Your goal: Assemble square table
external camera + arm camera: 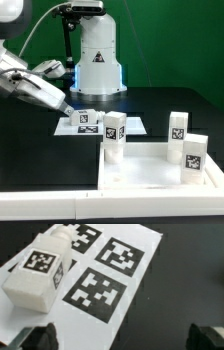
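The square table (160, 172), a white slab with a raised rim, lies flat at the near right of the black tabletop (40, 160) in the exterior view, with white tagged legs standing upright about it. One leg (113, 139) stands at the slab's far-left corner, a second (178, 127) at its far-right corner and a third (192, 157) toward its right edge; whether any of them is seated in a corner socket cannot be made out at this size. A fourth leg (84, 117) lies on its side apart from the slab, farther back and to the exterior view's left, on the marker board (134, 124), the flat white sheet of printed tags lying just beyond the slab. The wrist view shows that fourth leg (38, 273) close up, a short white block with a black-and-white tag on its face, resting on the marker board (140, 308) beside three large tags. The gripper (64, 108) reaches in from the exterior view's left at the end of the white arm (30, 85), its tip right at that leg. In the wrist view the two dark fingers (38, 336) appear at the edge of the frame, spread wide apart with only the board between them and holding nothing. The arm's white base (97, 55) stands at the far side of the tabletop against a green backdrop (180, 40).
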